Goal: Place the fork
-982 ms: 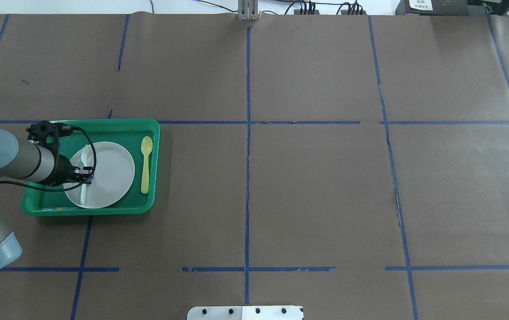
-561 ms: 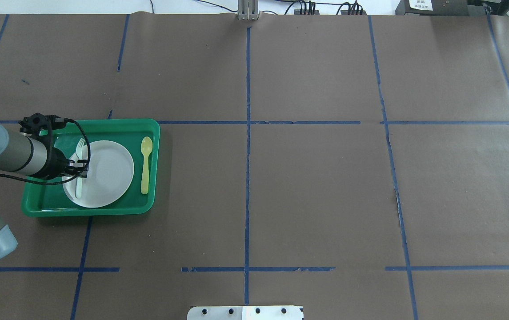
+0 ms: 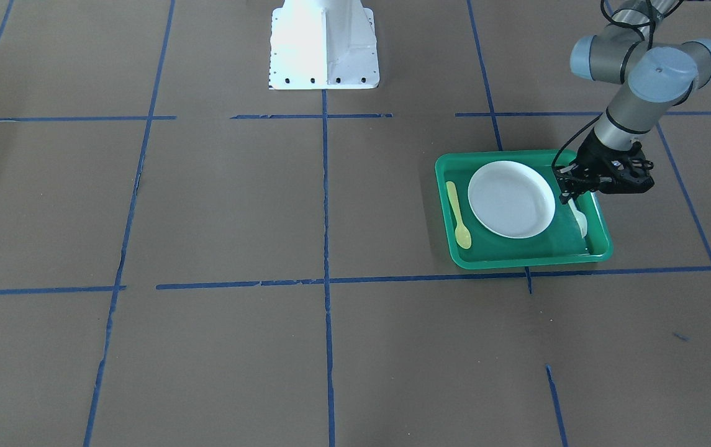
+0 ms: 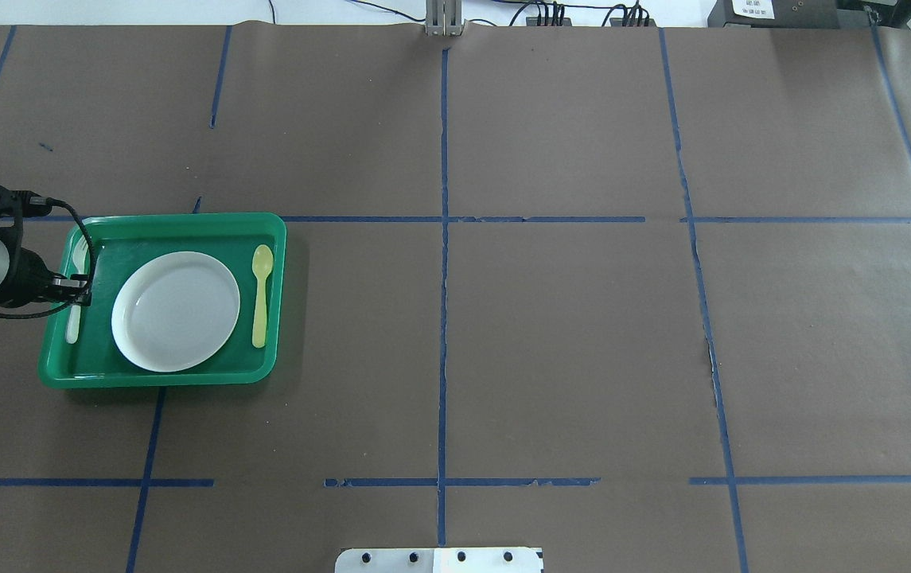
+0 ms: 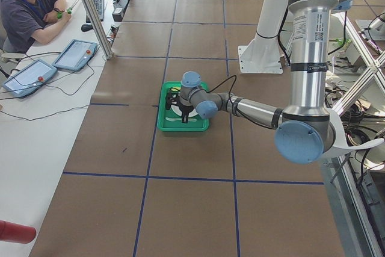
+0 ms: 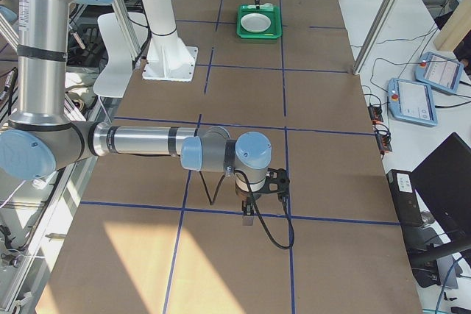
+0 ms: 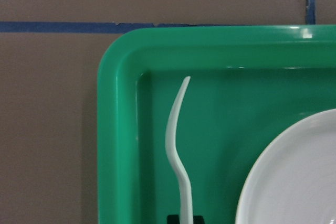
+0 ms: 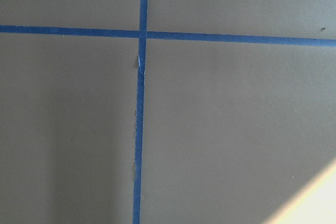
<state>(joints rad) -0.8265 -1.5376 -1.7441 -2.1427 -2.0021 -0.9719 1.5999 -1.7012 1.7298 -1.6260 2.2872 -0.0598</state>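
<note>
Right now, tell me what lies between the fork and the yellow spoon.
The white plate, in the middle of the green tray, with the fork on one side and the yellow spoon on the other; the overhead view shows it.

A brown paper surface fills the view. One blue tape line runs across near the top, and a second tape line runs from the top edge to the bottom edge, crossing the first left of centre. A bright patch of light lies in the lower right corner.
</note>
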